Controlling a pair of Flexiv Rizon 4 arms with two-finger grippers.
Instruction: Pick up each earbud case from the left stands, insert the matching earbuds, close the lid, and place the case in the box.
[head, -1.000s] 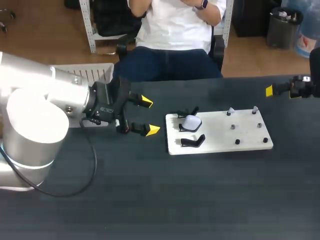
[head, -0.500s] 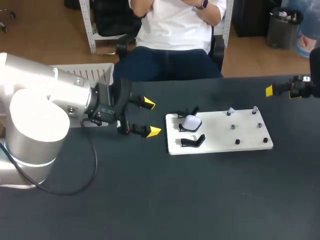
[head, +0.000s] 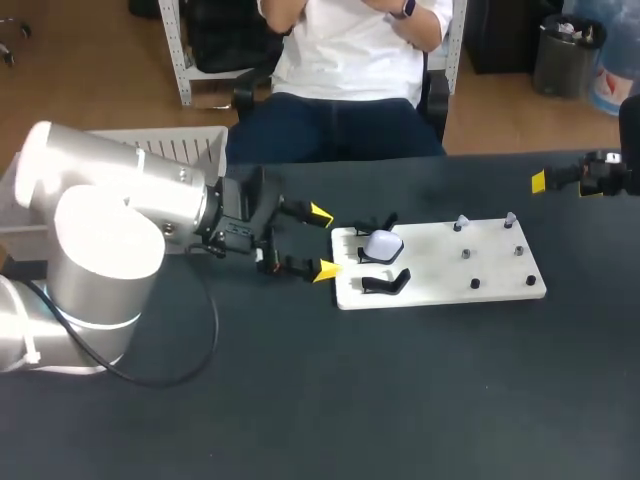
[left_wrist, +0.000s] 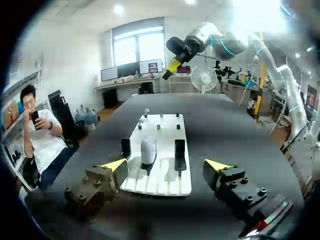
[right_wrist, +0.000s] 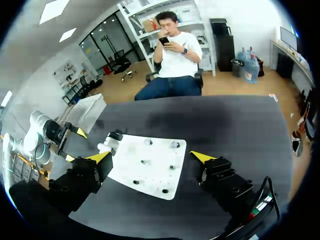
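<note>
Dark matte surface (head: 420, 400) spans the head view. White flat board (head: 440, 268) lies on it, about 3 o'clock from centre. Short dark pegs (head: 475, 283) stand on the board's 3 o'clock half.

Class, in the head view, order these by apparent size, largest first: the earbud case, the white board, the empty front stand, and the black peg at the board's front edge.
1. White board
2. Earbud case and front stand: they look much alike, so they are not ranked
3. Black peg
</note>
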